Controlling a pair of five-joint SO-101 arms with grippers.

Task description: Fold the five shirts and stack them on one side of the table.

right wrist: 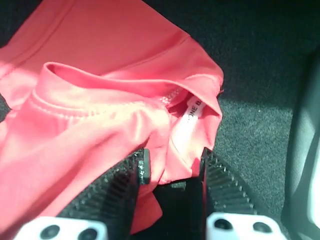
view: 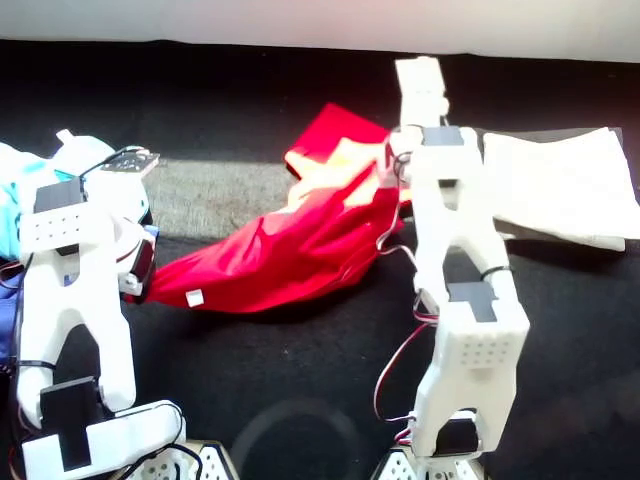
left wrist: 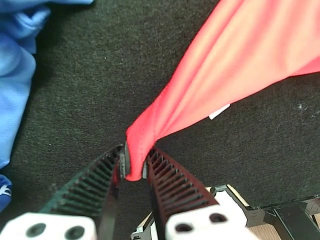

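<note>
High view shows the black felt-covered table (view: 300,380) with a crumpled red fabric shirt (view: 300,245) stretched across its middle. A flat white shirt (view: 570,185) lies just beside the end of the red shirt under the right arm, and a heap of blue and pale shirts (view: 12,205) sits past its opposite end. The left tool (left wrist: 134,167) is clamped on a bunched corner of the red shirt, while the right tool (right wrist: 172,170) is open over its collar edge beside the small white neck label (right wrist: 191,111).
</note>
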